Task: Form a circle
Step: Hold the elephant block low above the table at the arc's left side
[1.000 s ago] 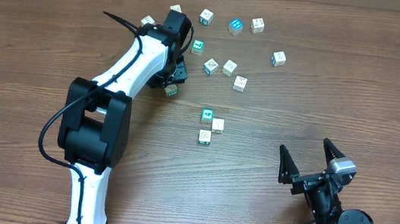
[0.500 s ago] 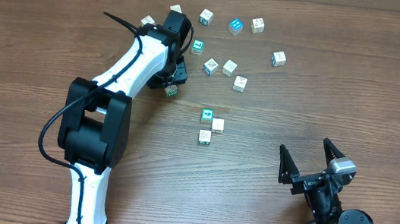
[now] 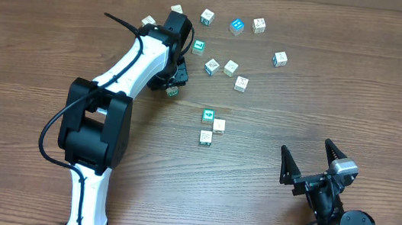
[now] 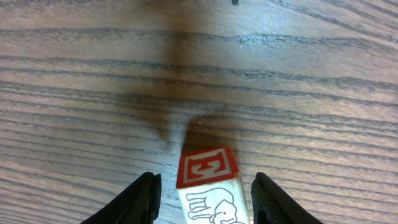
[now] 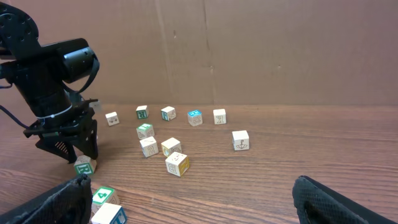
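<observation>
Upper left of centre, the left gripper [image 3: 175, 82] straddles a white-topped cube [image 4: 207, 167], jaws apart with a gap on one side. The remaining cubes [image 3: 230, 68] lie scattered across upper centre, unformed. At lower right, the right gripper [image 3: 305, 145] gapes wide.

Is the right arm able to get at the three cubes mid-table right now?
Probably yes: the right gripper stands open, only bare table lies between it and the three cubes, and the left arm works elsewhere.
</observation>
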Controlling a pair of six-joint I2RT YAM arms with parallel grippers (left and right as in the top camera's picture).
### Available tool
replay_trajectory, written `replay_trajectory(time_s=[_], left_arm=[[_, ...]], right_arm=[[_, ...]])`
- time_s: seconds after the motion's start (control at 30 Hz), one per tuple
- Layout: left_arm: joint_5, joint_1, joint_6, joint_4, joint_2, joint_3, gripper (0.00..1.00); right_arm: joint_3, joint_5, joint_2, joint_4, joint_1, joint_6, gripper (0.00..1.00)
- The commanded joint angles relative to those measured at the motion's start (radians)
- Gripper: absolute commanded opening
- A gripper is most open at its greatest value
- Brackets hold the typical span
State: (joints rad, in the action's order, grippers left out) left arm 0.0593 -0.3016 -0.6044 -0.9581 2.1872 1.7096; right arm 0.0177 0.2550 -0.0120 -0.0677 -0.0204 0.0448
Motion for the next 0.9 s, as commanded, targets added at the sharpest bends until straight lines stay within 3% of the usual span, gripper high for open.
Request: replay_trajectory(time_s=[0.0, 0.87], left_arm=[[-0.008, -0.007, -0.013, -0.005, 0.016, -0.013, 0.44], [-0.007, -0.005, -0.012, 0.032, 0.016, -0.027, 0.32]], right_arm=[[-0.01, -0.008, 0.009, 0.006, 0.003, -0.005, 1.0], [-0.01, -0.008, 0.009, 0.006, 0.003, -0.005, 1.0]])
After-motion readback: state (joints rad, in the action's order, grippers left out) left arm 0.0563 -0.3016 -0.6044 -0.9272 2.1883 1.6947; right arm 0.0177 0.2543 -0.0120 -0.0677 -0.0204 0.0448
